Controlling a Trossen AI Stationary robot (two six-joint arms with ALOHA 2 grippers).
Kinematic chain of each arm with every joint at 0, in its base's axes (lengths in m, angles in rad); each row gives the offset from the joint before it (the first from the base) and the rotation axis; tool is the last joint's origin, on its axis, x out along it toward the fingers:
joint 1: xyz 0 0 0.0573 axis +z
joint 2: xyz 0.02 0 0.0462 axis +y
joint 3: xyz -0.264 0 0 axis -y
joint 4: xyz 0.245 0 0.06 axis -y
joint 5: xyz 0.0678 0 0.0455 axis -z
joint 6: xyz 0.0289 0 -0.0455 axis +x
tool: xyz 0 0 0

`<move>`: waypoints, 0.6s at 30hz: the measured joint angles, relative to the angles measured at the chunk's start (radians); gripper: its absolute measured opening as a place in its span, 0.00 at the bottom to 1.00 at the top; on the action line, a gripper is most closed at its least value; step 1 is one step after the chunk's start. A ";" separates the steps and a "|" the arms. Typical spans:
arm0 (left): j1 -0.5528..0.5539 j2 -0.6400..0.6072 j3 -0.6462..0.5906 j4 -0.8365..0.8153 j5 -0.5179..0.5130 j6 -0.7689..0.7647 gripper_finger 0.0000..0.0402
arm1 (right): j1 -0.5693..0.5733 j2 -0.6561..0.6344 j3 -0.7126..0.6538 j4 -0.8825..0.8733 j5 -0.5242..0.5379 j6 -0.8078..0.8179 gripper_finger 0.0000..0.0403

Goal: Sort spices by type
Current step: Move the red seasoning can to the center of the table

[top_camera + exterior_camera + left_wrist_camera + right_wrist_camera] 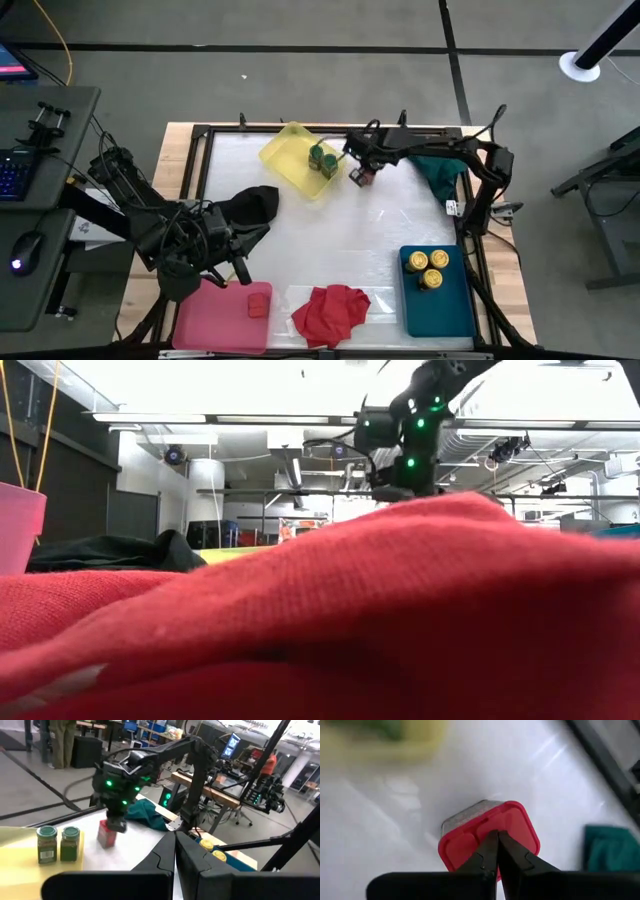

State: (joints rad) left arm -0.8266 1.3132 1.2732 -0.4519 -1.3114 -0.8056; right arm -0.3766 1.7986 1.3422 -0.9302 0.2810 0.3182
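Note:
A small red square box (487,832) with a red lid and metal sides moves with my right gripper over the white table just right of the yellow tray (285,150). The tray holds two green-lidded jars (322,160). My right gripper (496,840) points steeply down at the box with its fingers shut together over the lid. In the left wrist view it (117,822) stands right above the box (106,834). Three yellow-lidded jars (427,265) stand on the teal tray (440,310). Another red box (259,300) lies on the pink tray (215,320). My left gripper (175,851) is shut, holds nothing, and hovers beside the pink tray. My right gripper comes from above, slanting down, and its shut fingertips (492,847) stand over the middle of the box's red lid (470,837). They touch the lid. The box moves with the fingers.
A black cloth (255,205) lies left of centre, a red cloth (330,310) sits at the near edge and fills the low view's foreground (400,610), and a teal cloth (440,170) is bunched at the far right. White table shows in the middle (340,240).

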 joint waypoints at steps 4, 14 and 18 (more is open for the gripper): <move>0.000 0.000 0.000 0.000 0.019 0.030 0.00 | 0.113 -0.006 0.000 -0.063 -0.018 0.072 0.00; -0.001 0.000 0.000 0.000 0.110 0.094 0.00 | 0.435 -0.006 -0.001 0.099 -0.097 0.419 0.00; -0.002 0.000 0.000 0.000 0.164 0.128 0.00 | 0.515 0.001 -0.004 0.264 -0.115 0.562 0.00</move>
State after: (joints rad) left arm -0.8281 1.3128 1.2732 -0.4514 -1.1475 -0.6777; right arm 0.1382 1.7994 1.3382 -0.6662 0.1663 0.8804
